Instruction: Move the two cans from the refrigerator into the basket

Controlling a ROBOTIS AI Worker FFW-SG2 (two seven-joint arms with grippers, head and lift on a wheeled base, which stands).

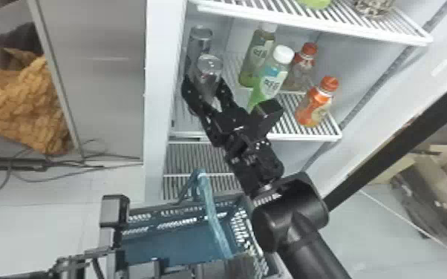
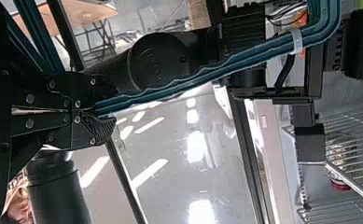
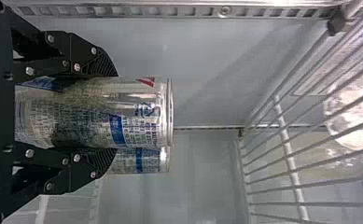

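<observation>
Silver and upright, the near can (image 1: 209, 67) is in the refrigerator (image 1: 157, 92), pinched from both sides by the right gripper (image 3: 106, 114). The far can (image 1: 199, 40) stands just behind it. Out front, the left gripper (image 2: 103, 113) is shut on nothing by the basket (image 1: 174, 243). I judge this to be the first pick, its grasp made; whether the near can is off the shelf (image 1: 308, 137), I cannot tell. Next calls for drawing it out without knocking its neighbour, then lowering it into the basket.
</observation>
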